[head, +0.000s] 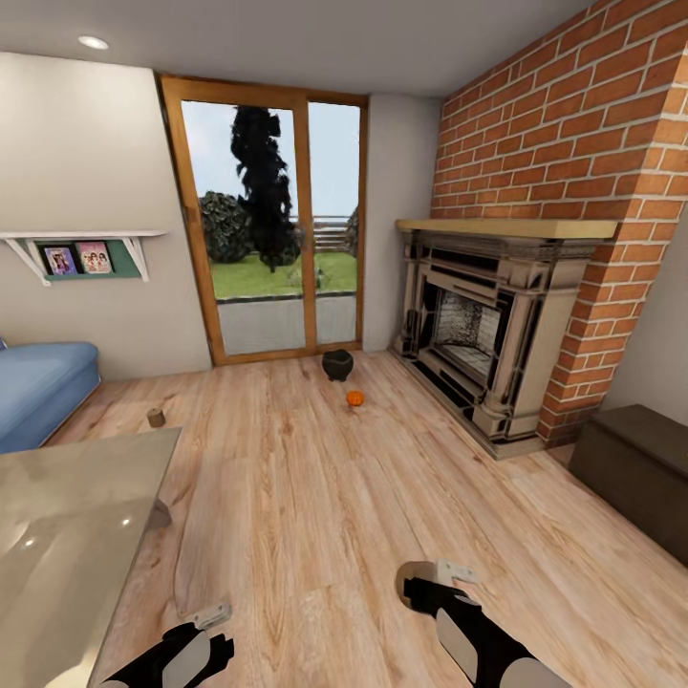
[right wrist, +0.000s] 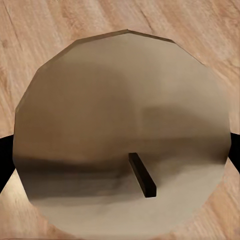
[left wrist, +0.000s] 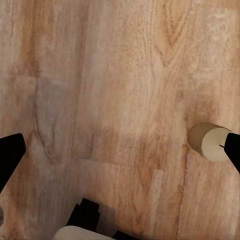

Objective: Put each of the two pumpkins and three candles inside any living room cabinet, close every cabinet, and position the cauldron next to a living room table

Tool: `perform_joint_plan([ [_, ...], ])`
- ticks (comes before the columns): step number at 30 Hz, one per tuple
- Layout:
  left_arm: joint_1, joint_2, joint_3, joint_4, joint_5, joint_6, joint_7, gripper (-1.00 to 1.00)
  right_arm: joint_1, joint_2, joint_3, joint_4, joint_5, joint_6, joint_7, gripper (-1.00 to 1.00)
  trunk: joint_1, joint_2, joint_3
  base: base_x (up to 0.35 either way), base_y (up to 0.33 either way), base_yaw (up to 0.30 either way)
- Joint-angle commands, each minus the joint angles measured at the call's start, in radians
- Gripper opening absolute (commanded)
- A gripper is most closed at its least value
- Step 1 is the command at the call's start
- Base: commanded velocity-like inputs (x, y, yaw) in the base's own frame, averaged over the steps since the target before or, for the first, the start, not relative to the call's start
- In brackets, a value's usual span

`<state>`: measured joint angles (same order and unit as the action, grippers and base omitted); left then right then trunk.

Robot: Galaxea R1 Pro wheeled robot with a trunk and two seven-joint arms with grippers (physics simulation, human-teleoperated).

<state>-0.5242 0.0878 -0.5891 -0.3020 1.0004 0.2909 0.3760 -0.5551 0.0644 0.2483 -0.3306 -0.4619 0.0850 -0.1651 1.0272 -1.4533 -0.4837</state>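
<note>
Both arms hang low over the floor (head: 315, 497). The right gripper (head: 420, 585) jaws pinch a candle (right wrist: 122, 135) between them; the left gripper (left wrist: 120, 155) jaws spread wide.

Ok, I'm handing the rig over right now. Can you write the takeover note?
Left gripper: open, empty, over bare floor.
Right gripper: appears shut on a candle.
Second candle: on the floor near the blue sofa.
Floor candle: beside the left gripper, possibly the third.
Pumpkin and cauldron: on the floor by the glass door, far from the table.
Cabinet: far right, looks closed.
Done: one candle picked up.
Left: stow the candles and pumpkins, close the cabinets, move the cauldron next to the table.
</note>
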Motion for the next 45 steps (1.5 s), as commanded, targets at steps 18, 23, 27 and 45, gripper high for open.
perform_joint_plan([
  [18,0.000,0.002,-0.008,-0.003,0.007,0.004,0.007,1.00,0.000,-0.001,0.008,-0.002,-0.006,0.005,0.030,-1.00,0.000,-0.001,-0.001,0.031,0.000,-0.091],
  [23,0.000,0.001,-0.008,-0.003,0.007,0.004,0.007,1.00,0.000,-0.001,0.008,-0.002,-0.006,0.005,0.030,-1.00,0.000,-0.001,-0.001,0.042,0.000,-0.232],
  [27,0.000,0.002,-0.008,-0.003,0.007,0.004,0.007,1.00,0.000,-0.002,0.008,-0.002,-0.006,0.004,0.030,-1.00,0.000,-0.001,-0.001,0.191,0.000,-0.282],
  [45,0.000,0.002,-0.008,-0.003,0.007,0.004,0.007,1.00,0.000,-0.002,0.008,-0.002,-0.006,0.005,0.030,-1.00,0.000,-0.001,-0.001,0.021,0.000,-0.125],
])
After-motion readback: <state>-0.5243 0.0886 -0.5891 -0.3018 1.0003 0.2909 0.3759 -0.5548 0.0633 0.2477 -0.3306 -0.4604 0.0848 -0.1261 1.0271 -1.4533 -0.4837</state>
